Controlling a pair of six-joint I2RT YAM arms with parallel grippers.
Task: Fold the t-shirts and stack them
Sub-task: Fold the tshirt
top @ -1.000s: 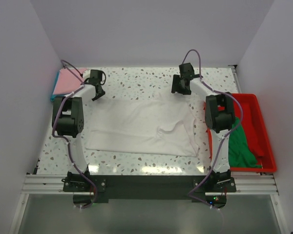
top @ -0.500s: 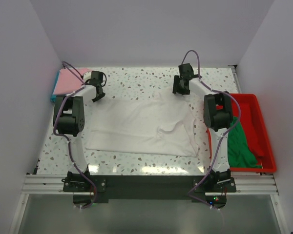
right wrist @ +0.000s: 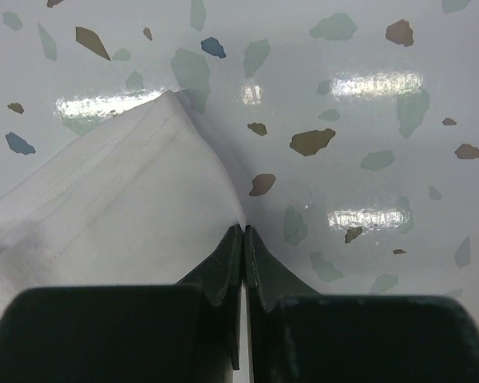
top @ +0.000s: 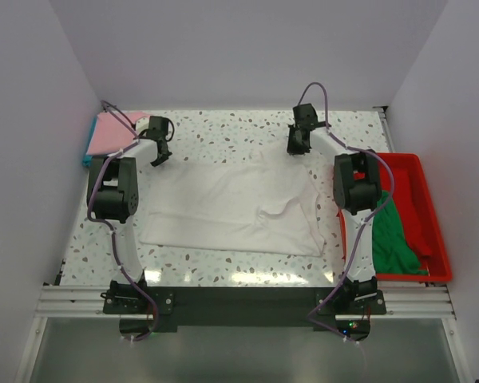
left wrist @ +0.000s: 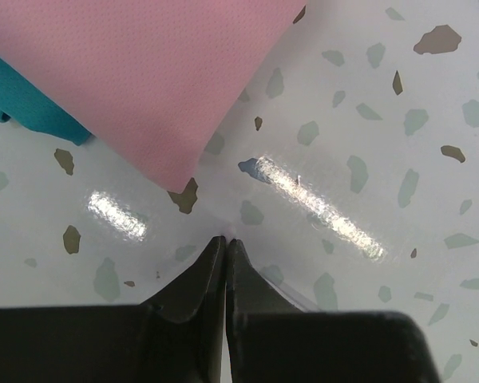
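Observation:
The white t-shirt [top: 231, 207] lies spread flat in the middle of the table. My left gripper [top: 158, 155] is at its far left corner. In the left wrist view its jaws [left wrist: 225, 239] are pressed together with a sliver of pale cloth at the tips. My right gripper [top: 297, 146] is at the far right corner, shut on the white t-shirt's hemmed edge [right wrist: 136, 199], which runs into the closed tips [right wrist: 244, 228]. A folded pink t-shirt [top: 112, 132] [left wrist: 144, 80] rests on a teal t-shirt [top: 88, 155] [left wrist: 24, 104] at the far left. The green t-shirt [top: 395, 239] lies in the tray.
A red plastic tray [top: 427, 207] stands at the table's right edge beside the right arm. Grey walls close in the left, back and right sides. The arm bases and a metal rail [top: 239, 302] run along the near edge.
Both grippers have gone from open to shut at the shirt's far corners. The right gripper has hardly moved. The shirt lies as before.

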